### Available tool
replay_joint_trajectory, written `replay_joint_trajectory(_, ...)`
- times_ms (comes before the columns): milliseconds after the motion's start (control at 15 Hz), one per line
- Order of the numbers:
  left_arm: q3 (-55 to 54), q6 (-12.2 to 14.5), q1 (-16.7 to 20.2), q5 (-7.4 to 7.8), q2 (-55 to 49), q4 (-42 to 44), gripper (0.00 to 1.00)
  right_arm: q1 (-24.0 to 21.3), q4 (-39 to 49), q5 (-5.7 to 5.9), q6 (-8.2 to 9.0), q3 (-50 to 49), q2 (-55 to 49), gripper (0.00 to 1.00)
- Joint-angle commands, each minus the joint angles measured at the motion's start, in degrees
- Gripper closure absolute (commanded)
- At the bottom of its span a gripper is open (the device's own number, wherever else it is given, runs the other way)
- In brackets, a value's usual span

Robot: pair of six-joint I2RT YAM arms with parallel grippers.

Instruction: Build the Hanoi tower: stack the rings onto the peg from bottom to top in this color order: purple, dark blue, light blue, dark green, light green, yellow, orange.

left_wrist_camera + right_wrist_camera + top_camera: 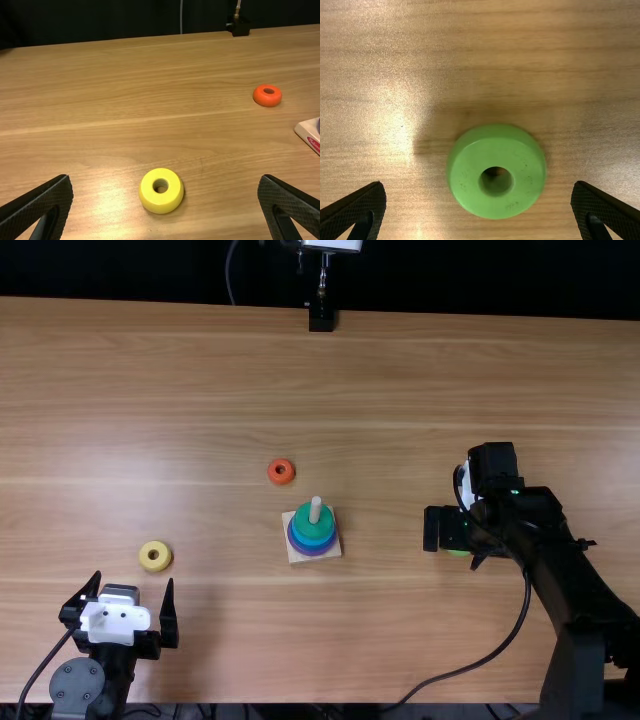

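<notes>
The right gripper (453, 558), empty and wide open, is partly hiding from the top view the green ring (496, 204) its wrist view is showing whole; the left gripper (134, 581) is gaping, empty.

Wooden peg (315, 507) on square base (295, 557), stacked purple-to-green round rings (314, 528), light green ring (470, 182), yellow ring (161, 202), orange ring (267, 100), lying flat, apart

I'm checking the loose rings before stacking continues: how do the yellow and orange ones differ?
The yellow ring is wider than the orange ring. The orange ring lies nearer the peg; the yellow ring is nearer the left gripper. Both lie flat on the table, holes up.
</notes>
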Motion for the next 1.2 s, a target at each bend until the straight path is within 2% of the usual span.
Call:
replay_joint_trajectory(0, -6.04, 0.79, -0.12, -0.21, -0.67, -4.84, 0.0, 0.58, 0.07, 0.79, 0.7, -0.78, 1.68, 0.0)
replay_joint_trajectory(533, -6.04, 0.79, -0.12, -0.21, -0.67, -4.84, 0.0, 0.58, 3.87, 0.9, 0.7, -0.78, 3.17, 0.0)
replay_joint_trajectory(600, -6.04, 0.79, -0.12, -0.21, -0.67, -4.84, 0.0, 0.58, 3.97, 0.9, 0.7, -0.87, 3.17, 0.09)
replay_joint_trajectory(800, -6.04, 0.79, -0.12, -0.21, -0.67, -4.84, 0.0, 1.37, 3.87, 0.79, 0.7, -1.4, 3.35, 0.18)
replay_joint_trajectory(1067, -6.04, 0.79, -0.12, -0.21, -0.67, -4.84, 0.0, 2.69, 3.76, 0.79, 0.7, -2.89, 3.88, 0.16)
replay_joint_trajectory(1133, -6.04, 0.79, -0.12, -0.21, -0.67, -4.84, 0.0, 2.69, 3.76, 0.79, 0.7, -2.89, 4.23, 0.21)
